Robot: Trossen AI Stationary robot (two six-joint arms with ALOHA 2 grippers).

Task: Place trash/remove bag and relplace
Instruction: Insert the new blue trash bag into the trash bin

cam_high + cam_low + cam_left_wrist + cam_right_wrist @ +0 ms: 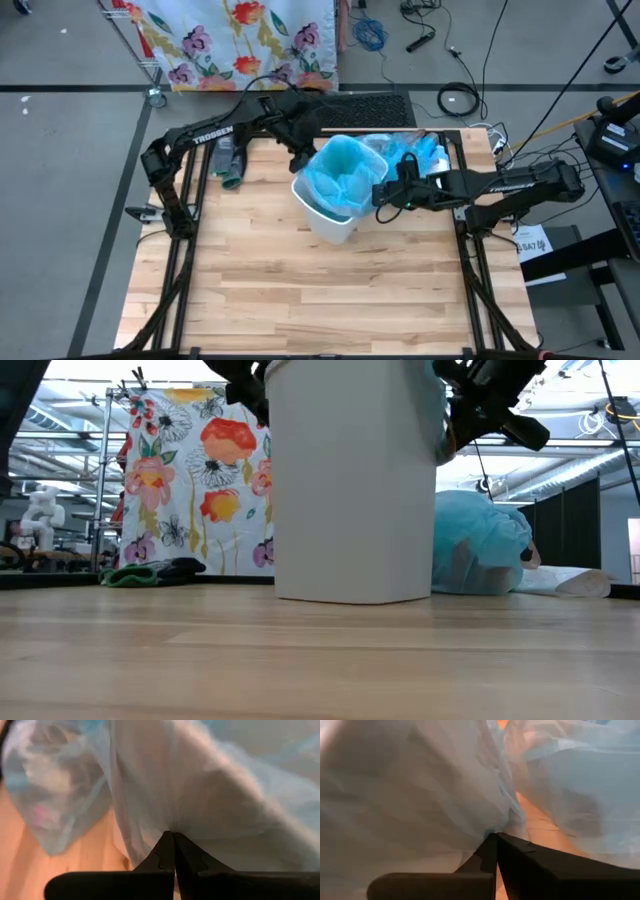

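Note:
A white bin (335,222) (355,480) stands upright on the wooden table, with a light-blue bag (343,172) spread in its mouth. My left gripper (300,160) (173,835) is at the bin's far-left rim, shut on the bag's film. My right gripper (385,195) (496,836) is at the bin's right rim, also shut on the film. A second, filled light-blue bag (412,148) (482,545) lies on the table behind the bin to its right. Blurred pale shapes show through its film (47,775). No loose trash is in view. My left gripper pinches the bag's film (172,827) between its two shut fingertips at the bin's far-left rim. The film fans out from the pinch over the bin's side. My right gripper pinches the bag's film (495,827) between its shut fingertips at the bin's right rim, and the film gathers in folds at the tips.
A green and dark bundle (230,165) (150,572) lies near the table's far-left corner. A flowered cloth (235,40) hangs beyond the far edge. A white flat thing (570,580) lies to the right of the filled bag. Bare wood lies in front of the bin (330,290).

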